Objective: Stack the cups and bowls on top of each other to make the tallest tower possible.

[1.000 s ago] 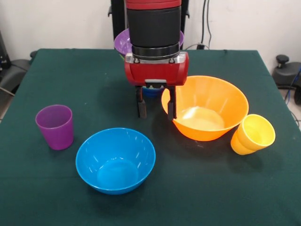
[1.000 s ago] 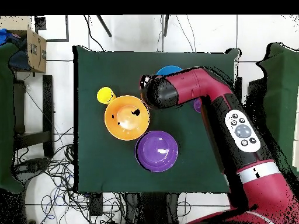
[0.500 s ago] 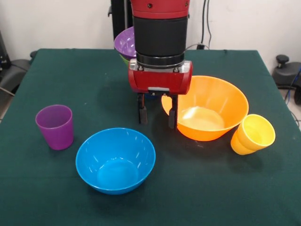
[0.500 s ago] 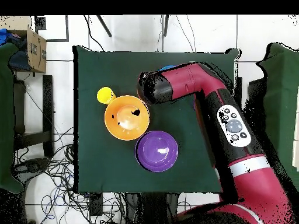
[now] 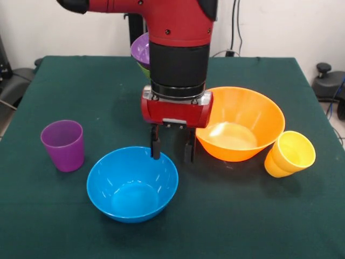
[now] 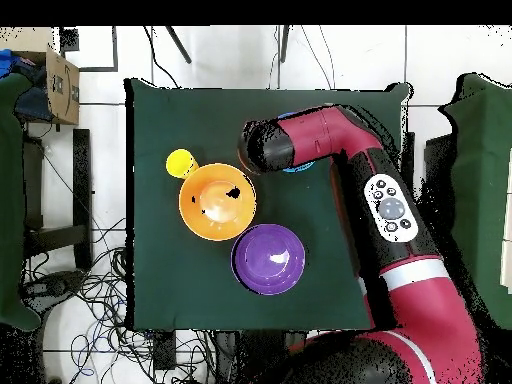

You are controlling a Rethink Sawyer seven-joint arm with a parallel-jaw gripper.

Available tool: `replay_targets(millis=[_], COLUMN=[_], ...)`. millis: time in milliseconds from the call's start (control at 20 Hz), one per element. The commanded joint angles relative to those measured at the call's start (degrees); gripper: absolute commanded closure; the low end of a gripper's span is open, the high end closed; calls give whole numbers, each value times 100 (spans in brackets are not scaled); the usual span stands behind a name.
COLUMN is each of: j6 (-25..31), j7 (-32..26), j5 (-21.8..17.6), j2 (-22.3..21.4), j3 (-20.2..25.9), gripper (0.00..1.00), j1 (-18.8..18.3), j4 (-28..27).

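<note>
Since the earlier frames the gripper [image 5: 171,150] has shifted toward frame bottom, jaws apart and empty, straddling the blue bowl [image 5: 132,183] far rim. Tower [image 5: 141,53] at top centre, purple-topped. Orange bowl [image 5: 245,125], both cups unstacked.

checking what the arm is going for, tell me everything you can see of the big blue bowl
The big blue bowl is glossy, plastic-looking, bright blue, round and deep, with a small flat bottom and light glints inside. It stands upright and empty on the green tablecloth at the near side of the front view, between the purple cup and the orange bowl, touching neither. The open gripper hangs at its far rim, one finger just over the edge; contact cannot be told. In the overhead view the arm hides most of it.
</note>
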Motion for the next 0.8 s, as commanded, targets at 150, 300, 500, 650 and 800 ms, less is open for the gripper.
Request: replay_targets(millis=[150, 300, 500, 650, 800], j6=[-272, -499, -854, -1065, -1145], j7=[-353, -243, 29, 122, 162], j5=[-711, -746, -794, -721, -658], j2=[346, 496, 677, 798, 823], j3=[-713, -794, -966, -1012, -1105], gripper=[0, 0, 0, 0, 0], j1=[284, 316, 418, 474, 550], j4=[-415, -451, -454, -436, -430])
